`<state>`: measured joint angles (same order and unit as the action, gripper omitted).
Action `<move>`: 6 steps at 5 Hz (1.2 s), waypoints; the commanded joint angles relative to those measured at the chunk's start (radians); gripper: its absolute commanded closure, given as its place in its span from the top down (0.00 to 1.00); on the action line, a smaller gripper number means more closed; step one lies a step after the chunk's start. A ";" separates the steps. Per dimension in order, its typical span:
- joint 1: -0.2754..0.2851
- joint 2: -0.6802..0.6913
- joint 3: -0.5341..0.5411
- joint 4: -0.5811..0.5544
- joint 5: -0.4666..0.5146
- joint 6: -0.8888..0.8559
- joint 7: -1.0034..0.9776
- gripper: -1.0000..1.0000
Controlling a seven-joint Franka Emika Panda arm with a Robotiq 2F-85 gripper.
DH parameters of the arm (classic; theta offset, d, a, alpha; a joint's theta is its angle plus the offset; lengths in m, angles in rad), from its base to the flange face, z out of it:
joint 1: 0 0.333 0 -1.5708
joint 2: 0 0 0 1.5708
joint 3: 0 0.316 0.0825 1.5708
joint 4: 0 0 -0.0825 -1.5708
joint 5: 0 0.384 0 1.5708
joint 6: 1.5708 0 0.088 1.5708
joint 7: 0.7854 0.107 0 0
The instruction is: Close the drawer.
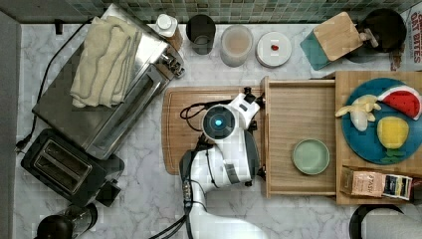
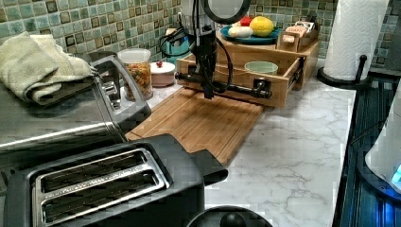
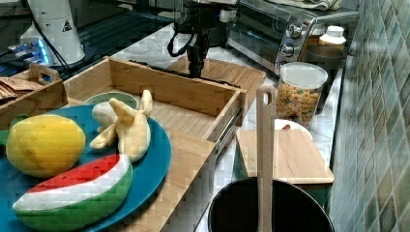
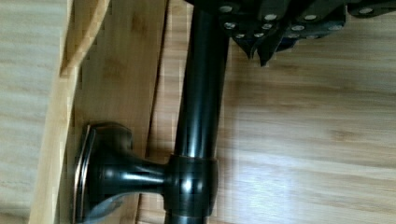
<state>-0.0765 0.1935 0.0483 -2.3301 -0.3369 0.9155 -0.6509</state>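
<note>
The drawer (image 1: 298,117) stands pulled well out over the bench, toward the cutting board (image 2: 198,124), carrying a green bowl (image 1: 310,156). It looks rigid, light and easy-sliding; push on its black bar handle (image 4: 200,100). The tool (image 2: 208,90) sits at that bar, fingers closed together on its outer side, not clamping it.

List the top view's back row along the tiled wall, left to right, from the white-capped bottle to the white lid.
White-capped bottle → dark cup → clear pasta jar → white lid with red knob.
</note>
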 commanded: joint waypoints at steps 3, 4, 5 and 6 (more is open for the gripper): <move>-0.276 0.020 -0.226 0.213 0.129 0.037 -0.405 0.00; -0.338 0.064 -0.239 0.267 0.213 0.065 -0.522 0.00; -0.391 0.110 -0.239 0.362 0.255 0.034 -0.617 0.00; -0.379 0.083 -0.264 0.379 0.160 -0.011 -0.550 0.00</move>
<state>-0.3499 0.3074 -0.0943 -2.1484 -0.1082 0.8965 -1.1943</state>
